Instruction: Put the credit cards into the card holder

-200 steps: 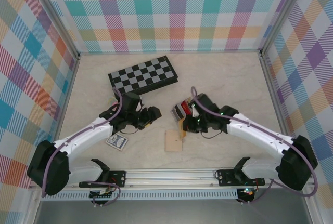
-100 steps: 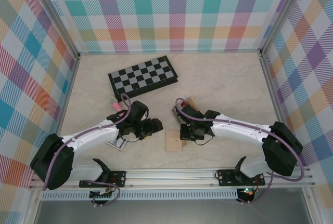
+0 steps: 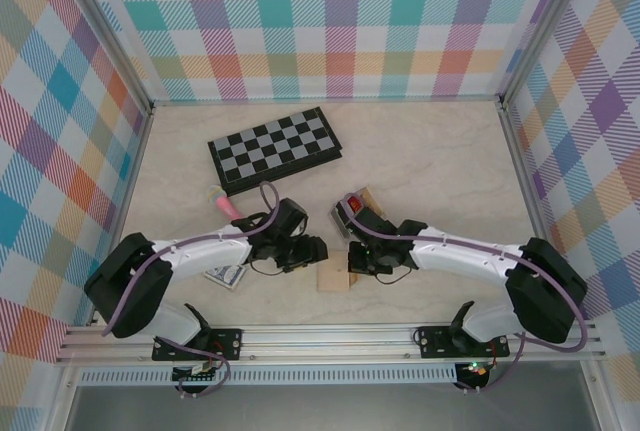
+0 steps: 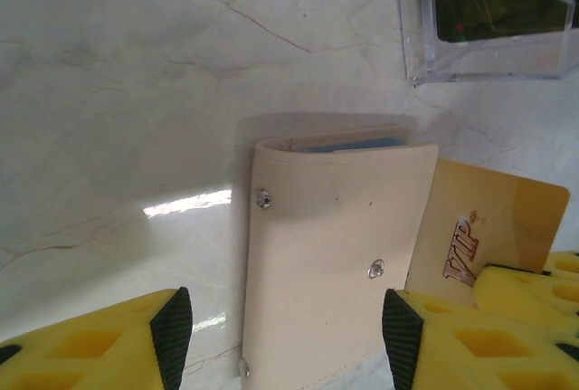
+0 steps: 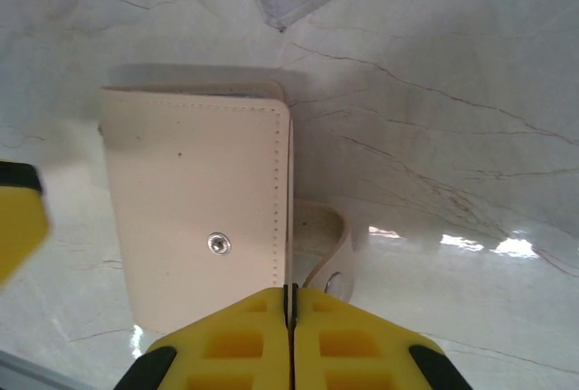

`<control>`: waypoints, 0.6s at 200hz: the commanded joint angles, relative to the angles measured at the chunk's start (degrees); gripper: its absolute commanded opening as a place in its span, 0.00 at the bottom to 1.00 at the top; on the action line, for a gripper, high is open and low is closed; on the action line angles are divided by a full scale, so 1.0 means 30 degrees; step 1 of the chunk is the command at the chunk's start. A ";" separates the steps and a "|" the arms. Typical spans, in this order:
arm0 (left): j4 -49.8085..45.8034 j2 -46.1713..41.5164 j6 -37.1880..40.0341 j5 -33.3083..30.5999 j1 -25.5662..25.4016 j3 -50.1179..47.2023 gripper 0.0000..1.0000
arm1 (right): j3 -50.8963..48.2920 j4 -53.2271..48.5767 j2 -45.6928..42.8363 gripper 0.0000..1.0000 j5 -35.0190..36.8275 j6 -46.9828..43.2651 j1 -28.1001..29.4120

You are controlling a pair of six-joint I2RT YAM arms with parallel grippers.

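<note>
- Plainly, the right gripper [image 5: 289,322] is closed. In its wrist view the two yellow pads meet with only a thin dark line between them, and that line cannot be read from there.
- From the left wrist, the gold card [image 4: 475,227], marked VIP, stands on edge just right of the wallet [image 4: 330,254]. Its lower right corner is hidden behind yellow pads, where the right gripper pinches it.
- The left gripper [image 4: 285,331] is open. Its fingers are wide apart on either side of the wallet's near end, touching nothing that I can see. The wallet's near edge is cut off by the frame.
- The wallet lies closed and flat on the table [image 4: 118,91], between the two grippers in the top view.
- A blue card [image 4: 353,146] shows only as a thin strip at the wallet's far edge.
- A clear plastic box stands just beyond the wallet, apart from it. The frame cuts it off in both wrist views. Its inside is dark, so its contents cannot be made out there.
- From above, the clear box sits by the right arm's wrist, partly covered by it. A spot of red in it is too small to identify.
- Whether the gold card touches the wallet cannot be told.
- Farther back lies a chessboard [image 3: 275,144].
- A card pack [image 3: 225,275] lies half under the left arm.
</note>
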 commanded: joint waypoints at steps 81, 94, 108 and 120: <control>0.2896 0.0842 -0.0716 0.0837 -0.1323 0.0238 0.62 | -0.1458 0.4095 -0.1806 0.07 -0.5446 -0.0060 -0.2329; 0.3374 0.0577 -0.0819 0.0947 -0.1324 0.0046 0.65 | -0.1580 0.4467 -0.1777 0.06 -0.6102 0.0027 -0.2618; 0.3712 0.0199 -0.0822 0.0934 -0.1322 -0.0076 0.67 | -0.1723 0.4462 -0.1975 0.06 -0.6072 0.0084 -0.2860; 0.3816 -0.0141 -0.0801 0.0849 -0.1321 -0.0153 0.69 | -0.1994 0.4760 -0.2140 0.06 -0.6479 0.0186 -0.3259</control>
